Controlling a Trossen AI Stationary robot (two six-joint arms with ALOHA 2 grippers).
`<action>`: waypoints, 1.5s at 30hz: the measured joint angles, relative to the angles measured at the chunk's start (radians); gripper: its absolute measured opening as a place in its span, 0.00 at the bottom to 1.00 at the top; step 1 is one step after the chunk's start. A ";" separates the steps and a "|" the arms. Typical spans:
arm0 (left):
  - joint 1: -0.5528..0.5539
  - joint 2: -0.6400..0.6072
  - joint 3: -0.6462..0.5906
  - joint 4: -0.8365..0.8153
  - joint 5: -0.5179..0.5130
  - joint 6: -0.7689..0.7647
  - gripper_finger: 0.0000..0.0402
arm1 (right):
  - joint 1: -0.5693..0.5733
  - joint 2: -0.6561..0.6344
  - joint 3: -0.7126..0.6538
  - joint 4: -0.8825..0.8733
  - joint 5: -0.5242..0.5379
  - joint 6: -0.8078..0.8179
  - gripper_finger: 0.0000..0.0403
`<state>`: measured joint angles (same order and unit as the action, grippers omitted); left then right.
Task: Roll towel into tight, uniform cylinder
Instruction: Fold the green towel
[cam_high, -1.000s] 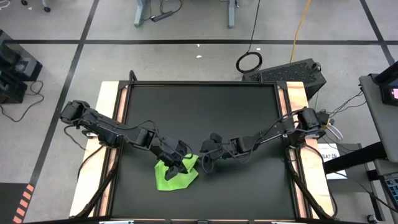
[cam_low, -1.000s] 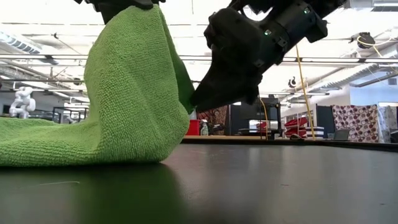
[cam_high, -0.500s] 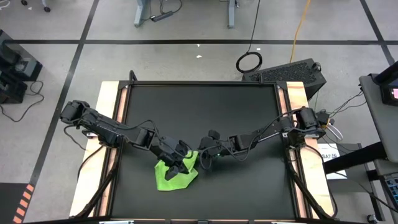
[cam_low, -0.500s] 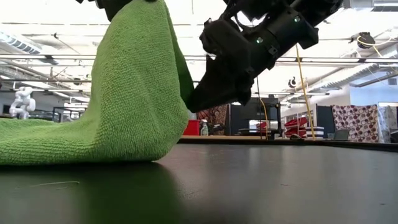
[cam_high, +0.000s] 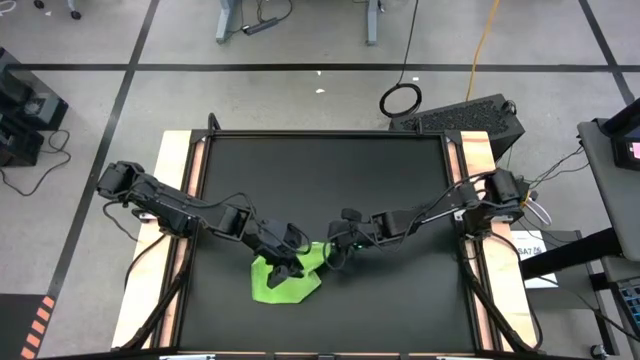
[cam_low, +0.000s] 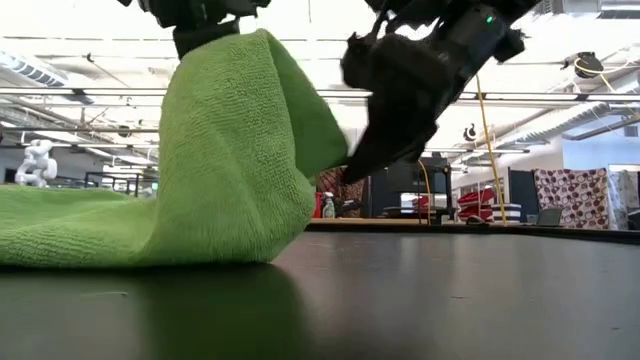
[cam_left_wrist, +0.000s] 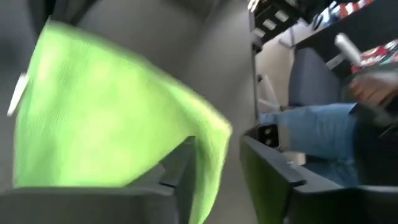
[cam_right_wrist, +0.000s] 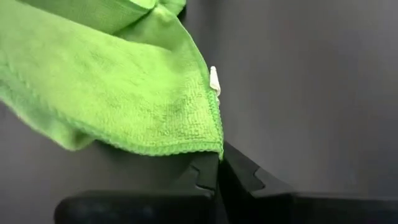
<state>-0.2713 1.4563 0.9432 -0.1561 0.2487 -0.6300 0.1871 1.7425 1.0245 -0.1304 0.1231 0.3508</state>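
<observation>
Black worktop (cam_high: 330, 180) carries a soft lime-green cloth towel (cam_high: 283, 280); right fingers (cam_right_wrist: 217, 177) clench its corner, left fingers (cam_left_wrist: 186, 180) parted around a fold.

High view straight down over the whole table (cam_high: 400, 300), low view level at tabletop, wrist views close behind fingers, all four sharing the towel (cam_high: 283, 281).

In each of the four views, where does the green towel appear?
High view: the towel lies near the table's front edge.
Low view: left half, a fold lifted up.
Left wrist view: fills the left side.
Right wrist view: upper left.
Shared landmark: the right gripper pinching the towel's edge.
</observation>
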 joint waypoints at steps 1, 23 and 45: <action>0.001 0.000 0.000 -0.020 0.000 0.009 0.38 | 0.000 -0.019 0.000 -0.036 -0.008 0.000 0.00; 0.148 0.000 -0.106 -0.287 -0.150 0.070 0.49 | 0.024 -0.149 0.000 -0.385 -0.148 -0.013 0.00; 0.272 0.016 -0.302 0.108 0.057 0.026 0.27 | 0.022 -0.148 0.000 -0.378 -0.147 -0.015 0.00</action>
<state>0.0006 1.4722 0.6412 -0.0485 0.3062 -0.6044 0.2092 1.5940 1.0245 -0.5083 -0.0238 0.3355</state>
